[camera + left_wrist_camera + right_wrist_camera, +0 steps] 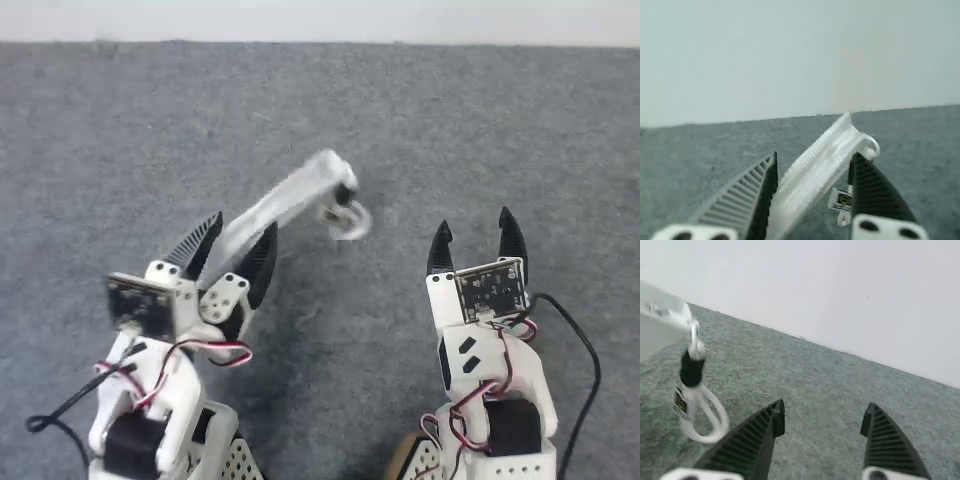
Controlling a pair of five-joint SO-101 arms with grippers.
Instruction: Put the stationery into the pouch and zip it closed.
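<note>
- The pouch (290, 200) was a slim, whitish, translucent sleeve with a ribbed zip edge, and it slanted up off the table.
- A black bead (691, 367) and a white cord loop (702, 415) dangled from its far end.
- The left gripper (245, 225) was opening its ridged black fingers around the pouch's near end.
- The right gripper (473, 225) gaped wide, holding nothing, near the loop.
- The table cover (450, 120) was a grey, felt-like mat.

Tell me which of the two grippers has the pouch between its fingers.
The left gripper: the white pouch sticks out from between its opening fingers, while the right gripper stands open and empty.
</note>
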